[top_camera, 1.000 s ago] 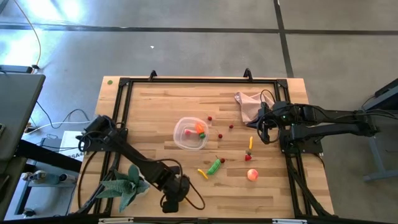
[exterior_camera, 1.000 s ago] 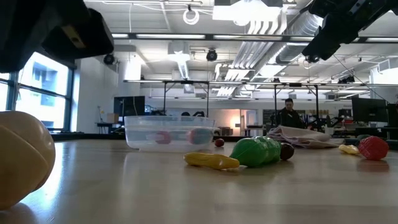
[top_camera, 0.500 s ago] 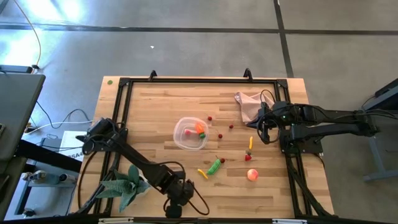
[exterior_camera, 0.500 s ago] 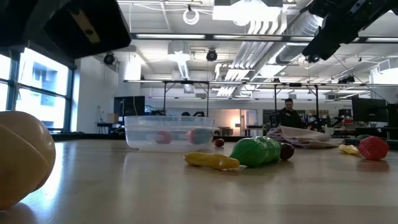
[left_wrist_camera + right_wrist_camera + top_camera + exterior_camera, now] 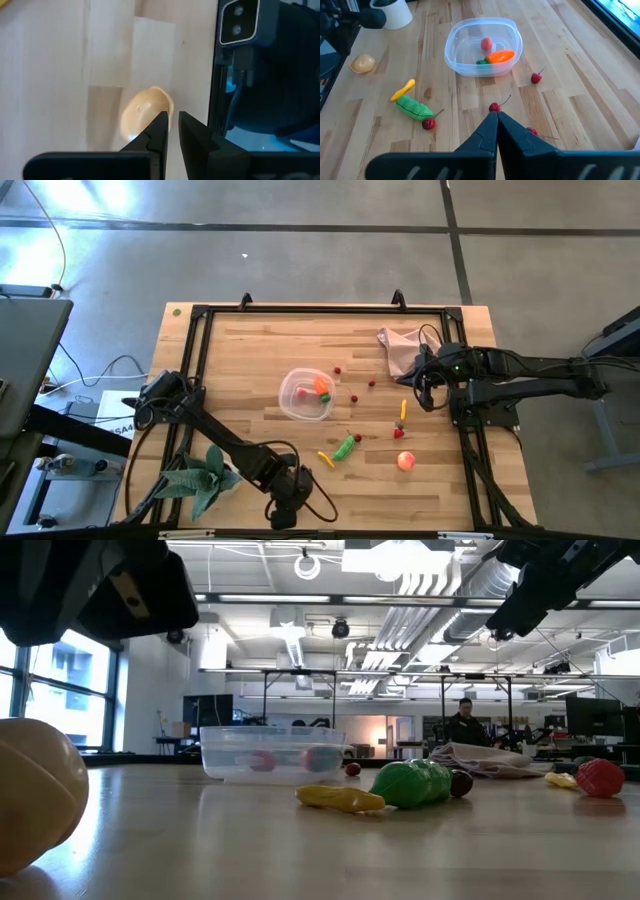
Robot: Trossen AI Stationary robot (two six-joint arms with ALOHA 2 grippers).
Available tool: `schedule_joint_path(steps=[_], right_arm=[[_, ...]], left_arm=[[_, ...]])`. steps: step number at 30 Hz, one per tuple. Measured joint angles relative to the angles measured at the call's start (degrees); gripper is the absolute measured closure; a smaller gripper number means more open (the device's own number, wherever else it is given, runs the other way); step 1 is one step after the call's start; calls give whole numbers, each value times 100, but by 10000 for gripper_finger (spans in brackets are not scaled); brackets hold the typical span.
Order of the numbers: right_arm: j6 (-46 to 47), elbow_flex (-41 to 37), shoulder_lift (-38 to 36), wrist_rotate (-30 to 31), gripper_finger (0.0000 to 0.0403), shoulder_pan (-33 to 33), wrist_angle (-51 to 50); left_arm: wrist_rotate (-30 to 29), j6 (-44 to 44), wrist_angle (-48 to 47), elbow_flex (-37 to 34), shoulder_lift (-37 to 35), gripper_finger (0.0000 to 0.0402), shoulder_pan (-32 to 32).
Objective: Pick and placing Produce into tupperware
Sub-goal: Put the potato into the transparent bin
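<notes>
Tupperware [image 5: 306, 397] sits mid-table on the wooden top [image 5: 250, 350]; everything below is placed from it. Inside it: an orange carrot [image 5: 499, 56], a small red-pink piece [image 5: 486, 43] and a bit of green [image 5: 482, 62].

Loose produce outside the tub:
- Green pepper [image 5: 345, 447] toward the near edge and to the right, with a yellow piece [image 5: 325, 459] just beside it and a dark red berry [image 5: 428, 124] at its other end.
- Red berries [image 5: 354, 398] scattered just right of the tub; one more [image 5: 338, 370] at its far-right side.
- Peach-pink fruit [image 5: 406, 461] farther right and nearer the front edge.
- Another yellow piece [image 5: 404, 409] and a red piece [image 5: 399, 432] right of the tub, between it and the right arm.
- Tan lump [image 5: 146, 112] well toward the near edge, left of the tub.

Left gripper [image 5: 171, 125] is down at the near table edge, well apart from the tub, directly over the tan lump; jaws narrow, almost together, nothing between them. Touching the lump or not, cannot tell.

Right gripper [image 5: 495, 120] waits out to the right of the tub, raised, jaws pressed together and empty.

Pink cloth [image 5: 400, 348] lies far-right of the tub. Green leafy plant [image 5: 200, 475] lies near-left of it.
</notes>
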Motion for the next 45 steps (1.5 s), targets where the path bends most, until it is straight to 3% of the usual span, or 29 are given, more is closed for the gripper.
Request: schedule_joint_path(steps=[13, 22, 30, 38, 45], right_arm=[[2, 0, -2, 0, 402, 0, 0], [-7, 0, 0, 1, 402, -1, 1], [1, 0, 0, 0, 402, -1, 0], [-4, 0, 0, 0, 402, -1, 1], [2, 2, 2, 0, 402, -1, -1]], left_arm=[[-68, -423, -417, 0, 0, 355, 39], [187, -485, -355, 0, 0, 265, 84], [240, 239, -169, 0, -4, 213, 70], [102, 276, -471, 2, 319, 197, 76], [411, 351, -504, -4, 468, 197, 76]])
